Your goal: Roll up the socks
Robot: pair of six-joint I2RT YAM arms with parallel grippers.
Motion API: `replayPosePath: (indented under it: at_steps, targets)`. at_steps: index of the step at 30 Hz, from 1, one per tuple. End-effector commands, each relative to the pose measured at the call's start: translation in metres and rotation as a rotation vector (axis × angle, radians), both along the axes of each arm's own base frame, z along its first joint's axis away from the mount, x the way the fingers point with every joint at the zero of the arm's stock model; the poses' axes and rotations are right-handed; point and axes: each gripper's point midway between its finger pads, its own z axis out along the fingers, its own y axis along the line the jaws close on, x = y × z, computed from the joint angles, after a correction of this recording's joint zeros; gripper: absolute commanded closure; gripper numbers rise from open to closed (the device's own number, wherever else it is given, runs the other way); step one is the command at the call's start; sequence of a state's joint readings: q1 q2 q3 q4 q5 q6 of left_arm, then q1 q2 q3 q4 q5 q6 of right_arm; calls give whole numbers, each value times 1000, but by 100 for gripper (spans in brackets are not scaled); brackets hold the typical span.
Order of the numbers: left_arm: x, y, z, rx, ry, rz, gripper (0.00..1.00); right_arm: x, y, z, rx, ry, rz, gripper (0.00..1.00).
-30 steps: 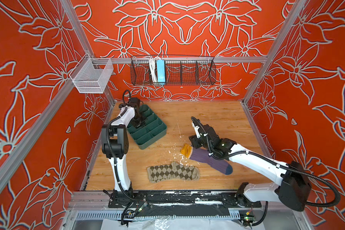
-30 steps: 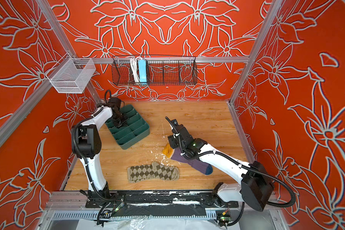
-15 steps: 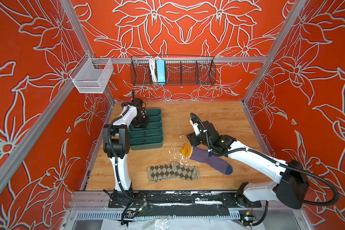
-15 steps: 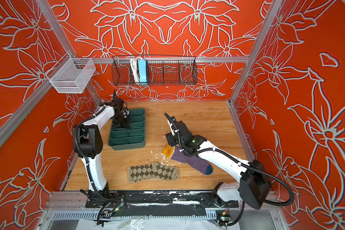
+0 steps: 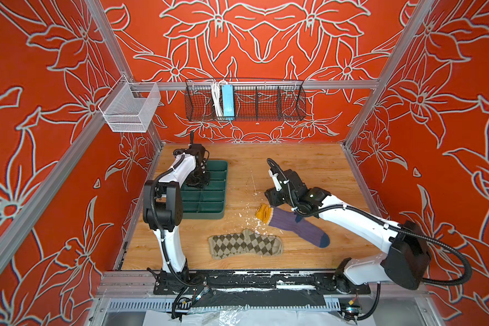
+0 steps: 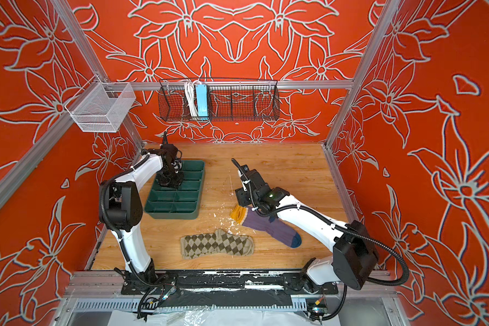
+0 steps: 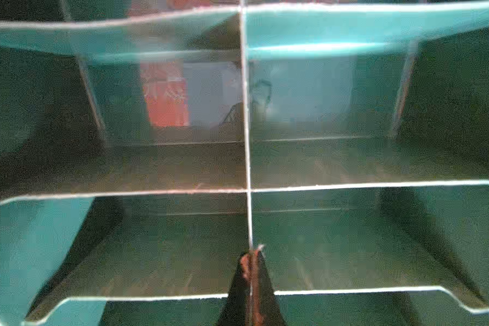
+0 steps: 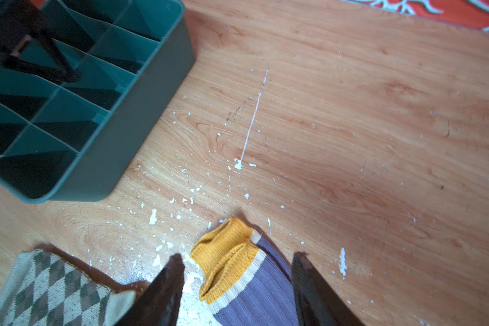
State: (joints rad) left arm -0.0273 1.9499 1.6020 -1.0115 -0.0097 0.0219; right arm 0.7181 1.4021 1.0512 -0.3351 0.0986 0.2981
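A wooden worktop [image 5: 308, 169] inside red floral walls holds a green tray [image 5: 203, 216] split into compartments, and all positions here are given from that tray.

The left end effector [image 7: 251, 256] reaches down into the tray's far half. Its fingers are pinched fully together on the thin middle divider, which runs straight between the tips in the left wrist view.

The purple sock [image 5: 297, 225] lies flat on the worktop to the right of the tray in both top views, apart from it. Its mustard-yellow cuff, slightly bunched, is the end nearest the tray. Its navy toe points away, toward the front edge.

The right end effector [image 8: 237, 256] hangs over that cuff end with its fingers spread wide, one on each side of the sock just behind the cuff. It grips nothing. Whether the tips touch the wood cannot be told.

The argyle sock [image 5: 246, 247], beige with olive-brown diamonds, lies flat and unrolled in front of the tray's near right corner, clear of it.

White flecks [image 8: 153, 217] are scattered on the wood between the tray and both socks.
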Motion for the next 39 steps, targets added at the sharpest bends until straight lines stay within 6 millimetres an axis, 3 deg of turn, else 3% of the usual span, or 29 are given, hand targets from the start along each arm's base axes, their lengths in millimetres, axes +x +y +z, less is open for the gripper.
replayPosePath:
  at_steps: [1, 4, 6, 9, 11, 13, 14, 17, 19, 22, 26, 30, 34, 39]
  targets:
    - [3, -4, 40, 36, -103, -17, 88, 5, -14, 2, -13, 31, -72, 37]
    - [10, -22, 76, 29, -210, -61, 53, 9, -34, 5, 16, 66, -141, 35]
    - [13, -39, 104, 26, -288, -102, 37, 11, -52, 7, 56, 90, -199, 35]
    - [11, -73, 143, -4, -390, -182, 24, 8, -82, 10, 104, 114, -292, 34]
    - [1, -108, 163, -70, -427, -263, 22, 1, -103, 7, 124, 139, -359, 27]
    - [-16, -148, 171, -140, -433, -359, 20, -8, -121, 1, 143, 171, -412, 26]
    - [-25, -168, 170, -170, -427, -406, 20, -13, -130, -3, 155, 190, -445, 19]
    - [-58, -225, 152, -227, -373, -546, 17, -25, -151, -17, 195, 241, -524, 18]
    - [-79, -256, 128, -228, -321, -614, 16, -31, -164, -28, 244, 281, -583, 17]
    - [-104, -283, 90, -171, -256, -692, 16, -38, -176, -42, 301, 332, -636, 18]
    - [-118, -295, 45, -99, -173, -697, 17, -47, -184, -54, 281, 373, -650, 17]
    - [-118, -304, 20, -95, -152, -657, 18, -46, -184, -59, 280, 383, -651, 18]
    - [-104, -306, 7, -62, -189, -605, 21, -41, -179, -61, 314, 380, -642, 18]
    - [-96, -319, -7, -80, -181, -593, 36, -38, -176, -61, 324, 382, -632, 17]
